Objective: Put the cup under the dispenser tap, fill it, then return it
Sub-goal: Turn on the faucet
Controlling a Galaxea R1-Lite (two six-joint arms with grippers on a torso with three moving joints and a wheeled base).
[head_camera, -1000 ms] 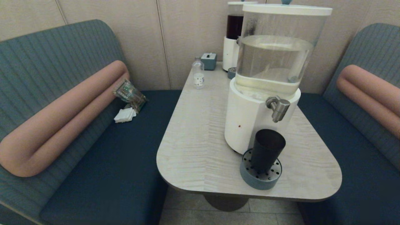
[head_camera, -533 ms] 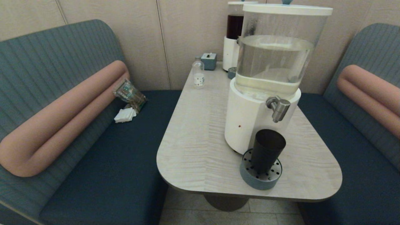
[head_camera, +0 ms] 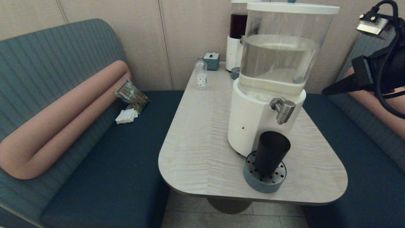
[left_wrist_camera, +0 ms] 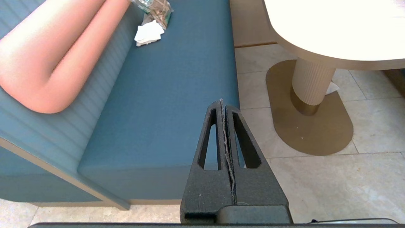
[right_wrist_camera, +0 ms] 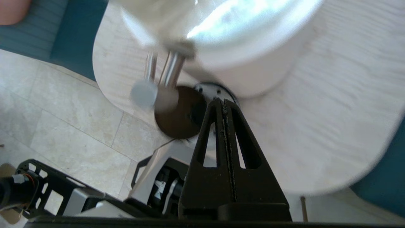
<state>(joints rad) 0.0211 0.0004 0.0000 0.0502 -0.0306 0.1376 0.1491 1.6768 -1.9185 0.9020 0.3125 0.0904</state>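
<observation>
Table [head_camera: 202, 142]: carrying the dispenser on its right half.
Dispenser [head_camera: 278, 57]: standing upright, its clear tank holding liquid.
Right gripper [head_camera: 326, 92]: hanging high at the right, well apart from the tap, fingers pressed together.
Left gripper [left_wrist_camera: 223, 103]: idling low over the left bench, fingers together.
Drip tray [head_camera: 253, 180]: sitting at the near edge, holding the cup.
Cup [head_camera: 271, 152]: standing upright under the tap.
Dispenser tap [head_camera: 282, 109]: pointing down above the cup.

two dispensers [head_camera: 272, 76], one cup [head_camera: 271, 153], one bottle [head_camera: 201, 75]

A café booth: padded benches [head_camera: 47, 95] flank a table [head_camera: 196, 139] bearing drink dispensers [head_camera: 272, 72].
</observation>
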